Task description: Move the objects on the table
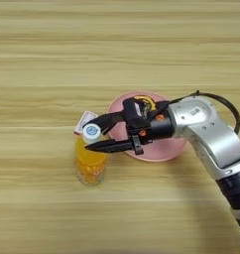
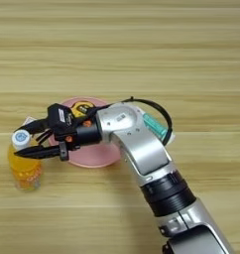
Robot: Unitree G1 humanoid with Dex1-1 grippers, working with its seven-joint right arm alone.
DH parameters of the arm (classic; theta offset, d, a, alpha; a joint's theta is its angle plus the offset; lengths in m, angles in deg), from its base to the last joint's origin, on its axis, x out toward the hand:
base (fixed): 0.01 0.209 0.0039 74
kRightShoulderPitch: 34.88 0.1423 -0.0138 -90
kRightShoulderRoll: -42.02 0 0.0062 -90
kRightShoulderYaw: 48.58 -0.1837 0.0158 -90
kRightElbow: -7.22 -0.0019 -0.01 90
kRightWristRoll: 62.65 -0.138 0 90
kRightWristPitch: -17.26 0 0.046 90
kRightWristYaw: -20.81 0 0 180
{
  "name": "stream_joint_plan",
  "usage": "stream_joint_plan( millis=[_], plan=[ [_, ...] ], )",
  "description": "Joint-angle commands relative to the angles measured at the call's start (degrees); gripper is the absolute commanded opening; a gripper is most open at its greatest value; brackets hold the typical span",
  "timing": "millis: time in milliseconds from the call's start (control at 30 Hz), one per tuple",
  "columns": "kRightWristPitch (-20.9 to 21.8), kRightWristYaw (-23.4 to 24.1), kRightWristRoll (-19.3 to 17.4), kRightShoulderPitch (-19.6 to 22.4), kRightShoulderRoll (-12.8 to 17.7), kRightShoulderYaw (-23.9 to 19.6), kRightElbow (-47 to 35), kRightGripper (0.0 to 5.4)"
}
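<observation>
Reaching in from the right in the left eye view, the silver forearm (image 1: pixel 211 134) stretches leftward over the pink plate (image 1: pixel 164 149) on the table (image 1: pixel 52 59). Gripper (image 1: pixel 93 134) at the bottle (image 1: pixel 90 161); two black fingers spread apart, upper one (image 1: pixel 109 120) beside the white cap (image 1: pixel 91 131), lower one (image 1: pixel 112 145) against the neck just under the cap. Fingers bracket the cap; whether they actually grip it I cannot tell. Bottle upright, orange drink inside, standing left of the plate, off its rim. Small white-and-red item (image 1: pixel 86 119) behind the cap, partly hidden. Yellow-black tape measure (image 1: pixel 146 102) on the plate's far side, mostly covered by the gripper body.

Right eye view: same scene. Bottle (image 2: pixel 24 171) near the left edge, cap (image 2: pixel 21 137) between the parted fingers. Tape measure (image 2: pixel 83 108) on the plate (image 2: pixel 92 156). White-and-green tube (image 2: pixel 156 126) lies on the table right of the plate, behind the forearm (image 2: pixel 137 144) and its looped black cable (image 2: pixel 161 111).
</observation>
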Motion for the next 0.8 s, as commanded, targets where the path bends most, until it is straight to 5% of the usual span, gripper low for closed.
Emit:
stream_joint_plan(
  millis=[33,333,800],
  plan=[
    [1.5,1.9,0.0,4.1,0.2,-1.1,-1.3,1.82],
    [1.0,1.9,-1.0,4.6,0.2,-2.0,-1.8,1.82],
    [-3.2,2.6,-8.7,9.3,4.7,-14.3,-4.7,1.82]
  ],
)
